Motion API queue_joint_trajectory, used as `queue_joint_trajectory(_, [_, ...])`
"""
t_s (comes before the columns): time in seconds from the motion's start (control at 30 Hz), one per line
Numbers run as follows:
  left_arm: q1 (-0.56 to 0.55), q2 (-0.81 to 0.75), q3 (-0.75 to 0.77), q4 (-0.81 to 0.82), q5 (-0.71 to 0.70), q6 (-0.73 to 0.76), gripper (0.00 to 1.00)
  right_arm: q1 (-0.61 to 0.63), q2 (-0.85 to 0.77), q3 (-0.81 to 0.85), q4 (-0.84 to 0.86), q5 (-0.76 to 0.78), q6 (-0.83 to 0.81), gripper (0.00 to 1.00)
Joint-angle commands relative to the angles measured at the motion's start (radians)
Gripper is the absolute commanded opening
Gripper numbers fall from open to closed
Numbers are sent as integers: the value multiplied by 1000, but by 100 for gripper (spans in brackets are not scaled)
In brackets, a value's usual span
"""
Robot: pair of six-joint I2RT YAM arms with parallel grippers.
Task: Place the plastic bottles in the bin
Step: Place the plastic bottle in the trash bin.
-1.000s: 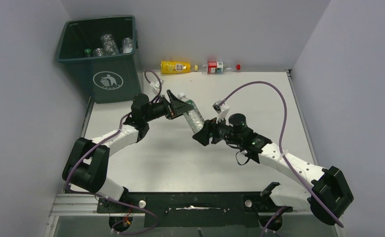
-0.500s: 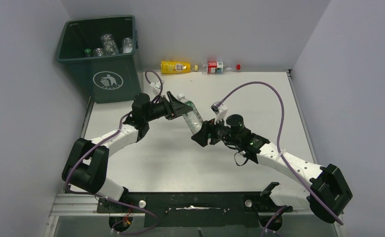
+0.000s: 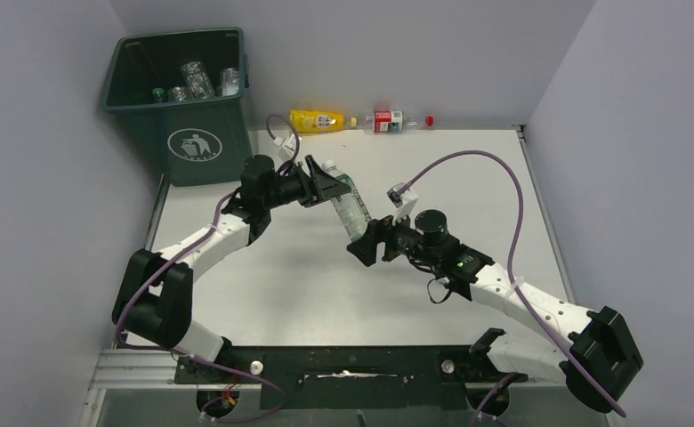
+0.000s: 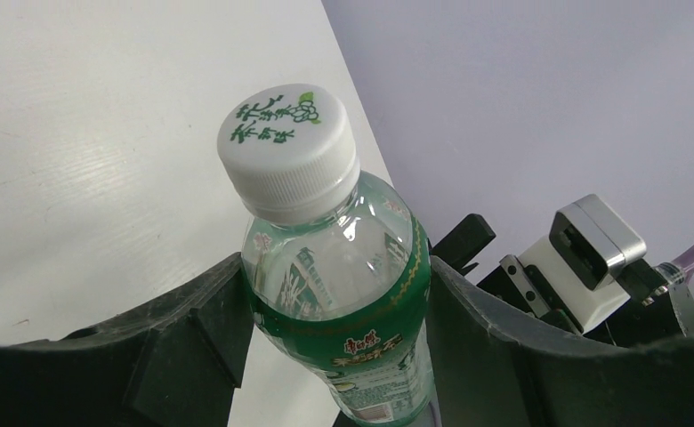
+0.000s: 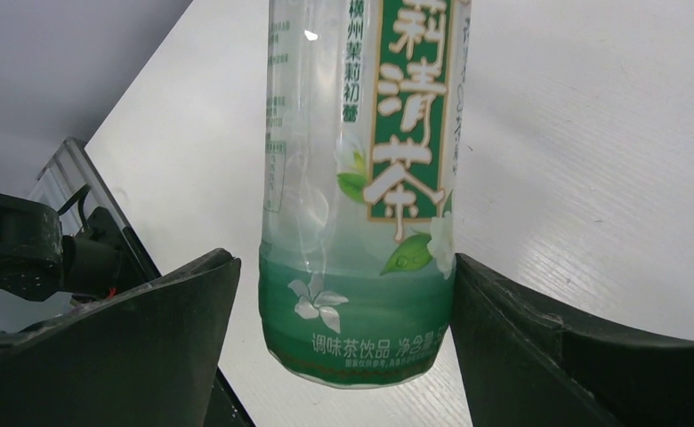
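Left gripper (image 3: 330, 189): was clenched on the held bottle (image 3: 348, 206), just under its white cap (image 4: 288, 147). Dark fingers (image 4: 192, 334) pressed on both sides of the green label in the left wrist view, with their bases cut off by the lower edge.

Right gripper (image 3: 367, 242): was released, jaws spread around the bottom end of the same bottle. Left a clear strip of table between one finger and the bottle in the right wrist view. Other finger stood just beside the bottle; contact there could not be told.

Held bottle: was between the two grippers, tilted, cap toward the far side. Was partly hidden from above by the left gripper. Cap end cut off in the right wrist view, base cut off in the left wrist view. Was lifted off the table (image 3: 326, 294).

Bin (image 3: 197, 142): stood at the far left corner, well apart from the held bottle.

Bottles in the bin (image 3: 197, 78): were several clear ones. Exact count was hard to make out in the dark inside.

Yellow bottle (image 3: 317, 120) and red-label bottle (image 3: 388, 120): lay on their sides by the far wall, near each other. Were too small for reading the labels.
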State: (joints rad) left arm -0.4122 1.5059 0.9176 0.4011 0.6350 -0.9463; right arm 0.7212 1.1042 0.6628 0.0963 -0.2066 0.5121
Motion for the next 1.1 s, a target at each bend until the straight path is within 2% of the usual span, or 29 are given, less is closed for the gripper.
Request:
queue_joint_trajectory(0.0, [-11, 11, 93, -10, -22, 50, 43, 5, -33, -4, 62, 14, -6, 88])
queue_joint_trajectory(0.2, [-30, 39, 167, -100, -31, 107, 42, -1, -60, 8, 12, 46, -19, 100])
queue_joint_trajectory(0.47, [-34, 38, 199, -153, -32, 142, 41, -57, -106, 4, -41, 85, 5, 98])
queue_joint_trajectory(0.7, [-34, 37, 204, -157, -30, 149, 40, -134, -134, -19, -33, 25, 26, 98])
queue_joint_trajectory(0.87, [-30, 28, 219, -190, -37, 174, 40, -146, -156, -25, -57, 43, 25, 98])
queue_joint_trajectory(1.07, [27, 33, 328, -291, -40, 244, 40, -151, -188, -35, -111, 99, 36, 98])
